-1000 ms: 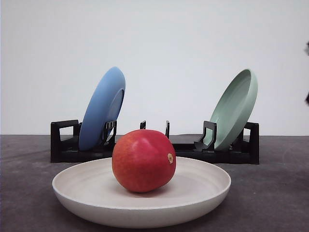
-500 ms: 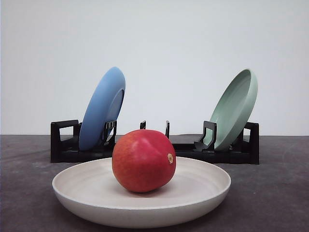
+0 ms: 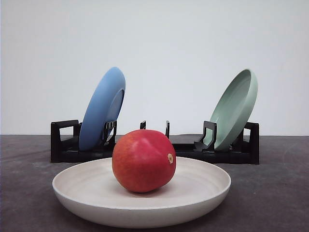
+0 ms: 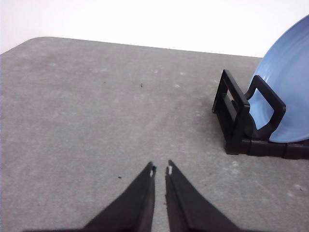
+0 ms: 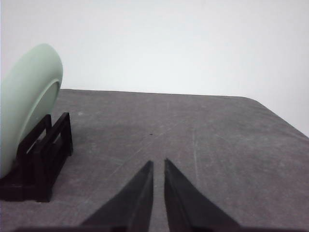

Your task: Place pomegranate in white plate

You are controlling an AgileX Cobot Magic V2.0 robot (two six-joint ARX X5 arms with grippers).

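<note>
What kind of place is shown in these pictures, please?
Probably a lab or test bench, not a home kitchen: a bare grey table, a plain white wall, and only a black rack with two plates behind a white plate holding a pomegranate.

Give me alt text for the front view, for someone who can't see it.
A red pomegranate sits in a wide white plate on a dark grey table. Behind it, a black rack holds a blue plate on the left and a pale green plate on the right, both leaning on edge, against a white wall.
</note>
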